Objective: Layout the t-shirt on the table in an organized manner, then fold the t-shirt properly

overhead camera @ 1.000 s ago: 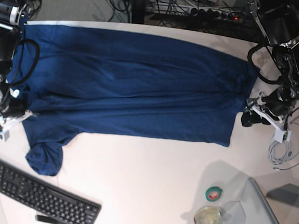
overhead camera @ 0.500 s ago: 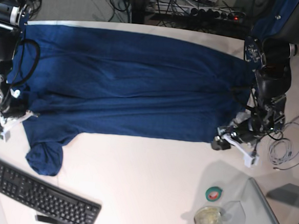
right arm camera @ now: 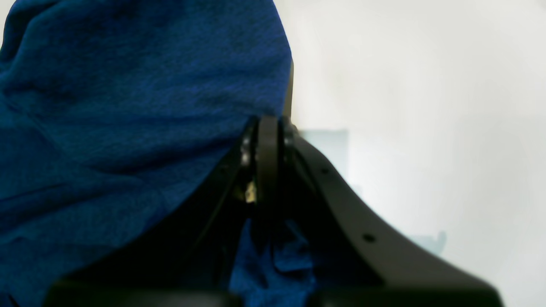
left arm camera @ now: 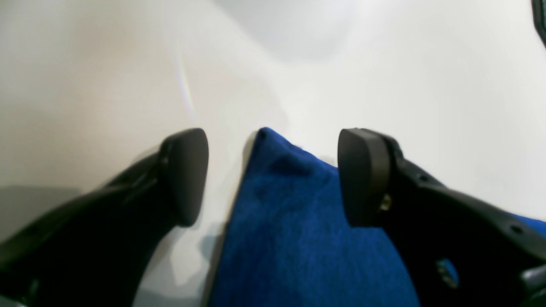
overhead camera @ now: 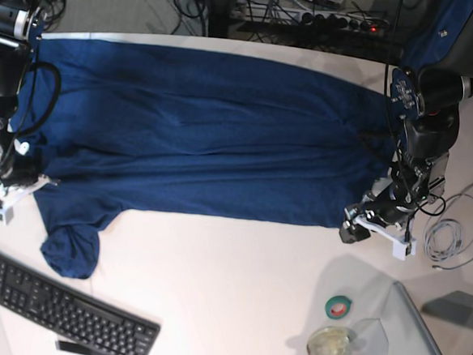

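Observation:
The dark navy t-shirt (overhead camera: 207, 135) lies spread lengthwise across the white table (overhead camera: 229, 283), one sleeve bunched at the lower left (overhead camera: 70, 251). In the base view my left gripper (overhead camera: 358, 224) sits at the shirt's lower right corner. Its wrist view shows it open (left arm camera: 273, 179), the cloth corner (left arm camera: 294, 221) lying between the two black fingers (left arm camera: 185, 175) without being pinched. My right gripper (overhead camera: 15, 180) is at the shirt's left end. In its wrist view the gripper (right arm camera: 266, 140) is shut on the t-shirt (right arm camera: 128, 106), with cloth draped over the fingers.
A black keyboard (overhead camera: 57, 307) lies at the front left. A green tape roll (overhead camera: 339, 307) and a glass jar (overhead camera: 330, 344) stand at the front right beside a clear sheet (overhead camera: 420, 337). A coiled white cable (overhead camera: 447, 237) lies right of the left arm.
My left gripper has swung from the shirt's right edge down and inward to its lower right corner, staying open. The right gripper has kept still, shut on the cloth.

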Motion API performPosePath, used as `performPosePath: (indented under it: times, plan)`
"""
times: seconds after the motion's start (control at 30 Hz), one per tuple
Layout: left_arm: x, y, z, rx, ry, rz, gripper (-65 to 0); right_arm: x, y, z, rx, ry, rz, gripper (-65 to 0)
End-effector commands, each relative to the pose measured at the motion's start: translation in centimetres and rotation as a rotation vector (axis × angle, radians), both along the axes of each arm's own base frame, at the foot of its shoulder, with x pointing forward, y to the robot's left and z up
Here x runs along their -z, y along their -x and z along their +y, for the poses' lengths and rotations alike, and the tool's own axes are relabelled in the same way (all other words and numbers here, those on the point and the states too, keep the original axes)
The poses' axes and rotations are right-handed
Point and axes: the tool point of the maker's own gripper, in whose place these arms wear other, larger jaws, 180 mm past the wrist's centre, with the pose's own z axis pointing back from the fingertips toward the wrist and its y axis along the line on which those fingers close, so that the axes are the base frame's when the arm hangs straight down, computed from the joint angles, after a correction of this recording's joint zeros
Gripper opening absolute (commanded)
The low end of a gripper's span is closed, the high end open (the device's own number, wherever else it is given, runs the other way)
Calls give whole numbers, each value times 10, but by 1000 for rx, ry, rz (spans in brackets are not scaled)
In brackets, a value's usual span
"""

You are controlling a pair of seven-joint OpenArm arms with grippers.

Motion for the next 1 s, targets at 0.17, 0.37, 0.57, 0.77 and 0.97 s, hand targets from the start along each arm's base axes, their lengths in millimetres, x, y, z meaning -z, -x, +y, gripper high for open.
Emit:
performPosePath:
  times: [0.17, 0.37, 0.57, 0.77, 0.97]
  plan:
    - [0, 0, 2, 8, -9, 20, -464, -19, -18, -10, 4, 19, -63, -650]
    - [5, 2, -7, 74, -51, 46, -650, -19, -18, -10, 4, 19, -63, -650]
    - [-23, -30, -20, 139, -87, -24, -650, -22, -20, -10, 4, 21, -71, -650]
    - [-76, -70, -17, 142, -124, -155, -650, -31, -31, -12, 6, 31, -130, -650]
    - [-94, -84, -17, 136, -124, -195, -650, -43, -41, -23, 14, 60, -207, -650]
